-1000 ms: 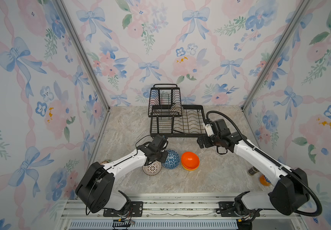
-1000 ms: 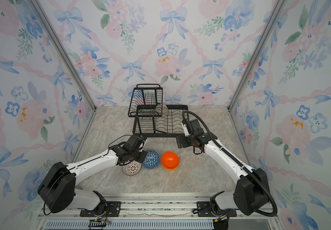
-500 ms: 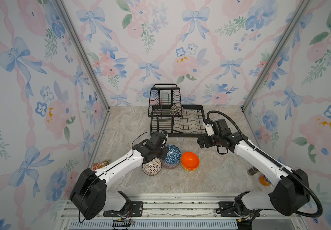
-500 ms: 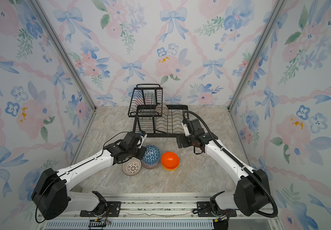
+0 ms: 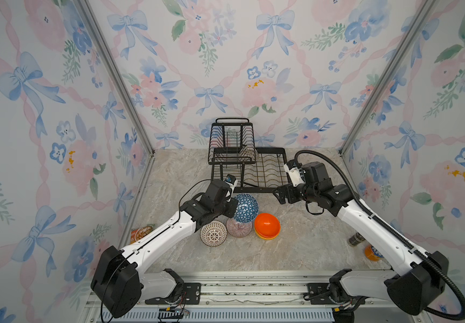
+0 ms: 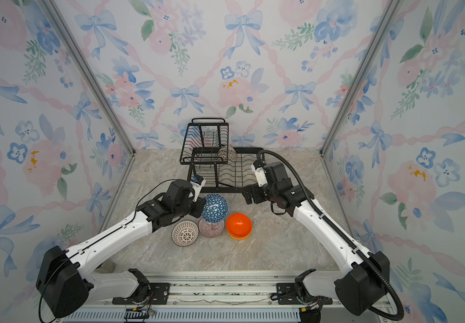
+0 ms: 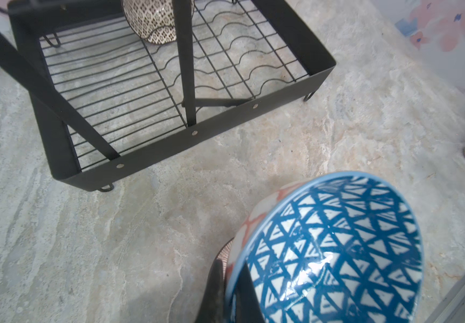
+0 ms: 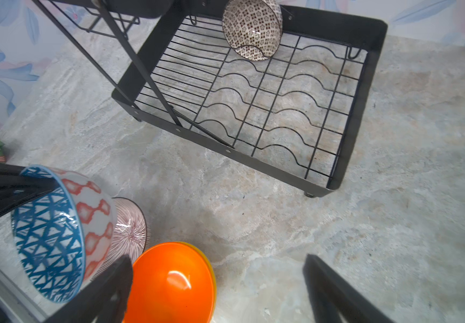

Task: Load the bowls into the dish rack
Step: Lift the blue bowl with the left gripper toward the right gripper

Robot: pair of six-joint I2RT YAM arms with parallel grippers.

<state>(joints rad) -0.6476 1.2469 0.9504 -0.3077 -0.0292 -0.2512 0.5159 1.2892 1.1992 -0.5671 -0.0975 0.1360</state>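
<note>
1. Lifted since earlier: blue bowl [image 5: 245, 208], tilted, rim pinched by the jaws of my left gripper [image 5: 231, 209], above striped bowl [image 5: 239, 228].
2. My right gripper [image 8: 217, 261]: jaws spread, near orange bowl [image 5: 267, 224].
3. Dish rack [image 5: 264, 173] beyond holds mosaic bowl [image 5: 249, 153].

- dish rack [image 8: 361, 98] tray is sitting mostly open, just the mosaic bowl [image 8: 252, 29] hogging a back slot
- slanted struts [image 7: 185, 70] are crossing over its left half

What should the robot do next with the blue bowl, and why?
Probably pass it to the open right gripper, to go into the dish rack. The left gripper pinches the blue bowl by its rim, lifted and tilted, and the rack's near slots look free.
</note>
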